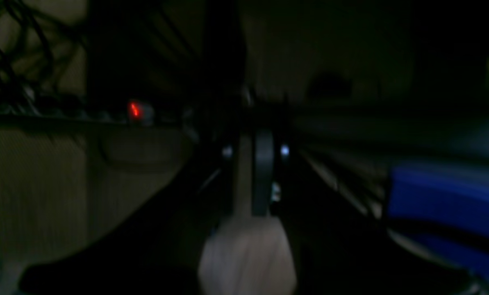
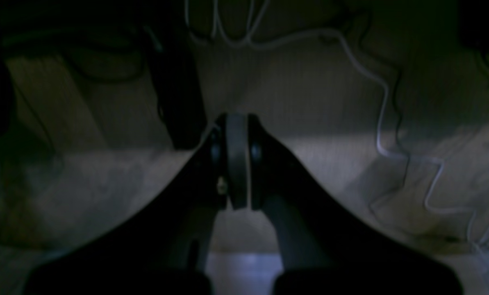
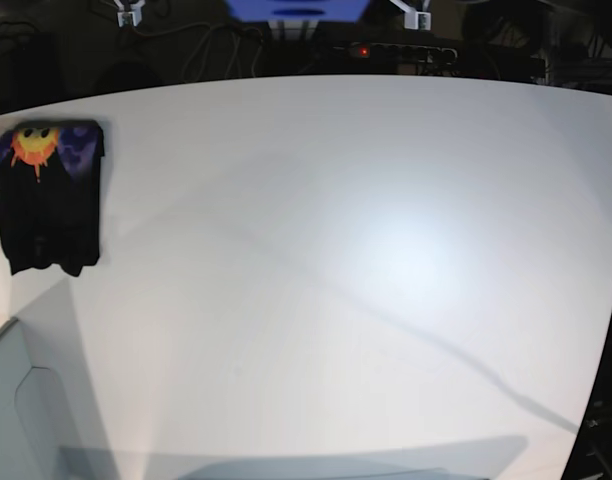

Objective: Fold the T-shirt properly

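The T-shirt [image 3: 48,195] lies folded into a narrow black rectangle at the far left edge of the white table [image 3: 336,260], its orange-yellow sun graphic on purple facing up at the far end. Parts of both arms appear at the top edge of the base view. In the dim, blurred left wrist view my left gripper [image 1: 262,176] has its fingers pressed together with nothing between them. My right gripper [image 2: 237,164] is likewise shut and empty in the right wrist view. No shirt fabric appears in either wrist view.
A power strip [image 3: 391,50] with a red light [image 1: 134,110] lies behind the table's far edge, beside a blue object [image 3: 296,8]. White and black cables [image 2: 392,114] trail over a pale surface. A grey panel [image 3: 16,410] sits at the table's near left corner.
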